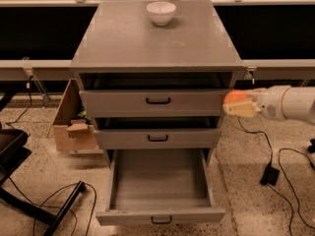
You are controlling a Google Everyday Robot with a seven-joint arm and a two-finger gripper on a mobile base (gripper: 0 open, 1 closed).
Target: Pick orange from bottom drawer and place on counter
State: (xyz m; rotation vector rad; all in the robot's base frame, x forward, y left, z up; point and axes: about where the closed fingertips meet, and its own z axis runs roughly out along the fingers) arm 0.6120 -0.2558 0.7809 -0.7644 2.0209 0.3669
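While you hold the arm (290, 102) out to the right, the counter (123, 43) stands with the bottom drawer (160, 181) pulled well out under its front edge. You have the white bowl (161, 12) near the counter's back edge, about midway. Your gripper (239, 106) sits just off the front right corner, below the top's level, jaws clamped around the orange (235, 97).

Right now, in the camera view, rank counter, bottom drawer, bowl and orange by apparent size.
1. counter
2. bottom drawer
3. bowl
4. orange, gripped by the tool just right of the top drawer

The bowl sits farther back yet looks bigger.
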